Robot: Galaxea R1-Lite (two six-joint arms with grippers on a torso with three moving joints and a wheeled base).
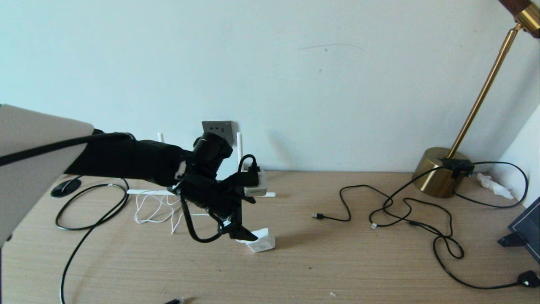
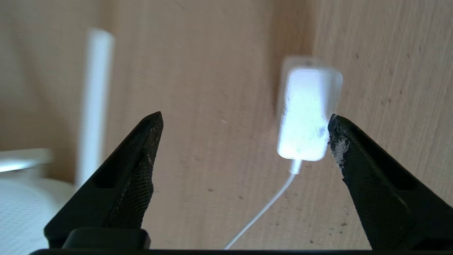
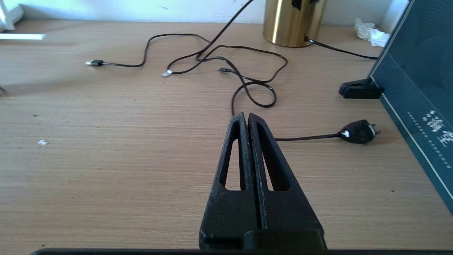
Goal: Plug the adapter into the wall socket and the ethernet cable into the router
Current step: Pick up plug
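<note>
Wooden desk (image 1: 337, 261) carries the adapter (image 1: 262, 243), lying just beneath the left gripper (image 2: 244, 124), whose fingers are spread wide, one tip touching it. Right gripper (image 3: 247, 118), pressed together, hovers near a black lamp plug (image 3: 357, 131); white writing on the dark panel (image 3: 417, 88) is unreadable.

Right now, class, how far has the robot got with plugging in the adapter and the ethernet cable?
Nothing is plugged in yet. The open left gripper is at the adapter, which lies on the desk; the wall socket is empty. The right gripper sits shut and idle. Both plug-ins remain.

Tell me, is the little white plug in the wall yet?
No. The adapter lies on the desk, beside the open left pincer.
</note>
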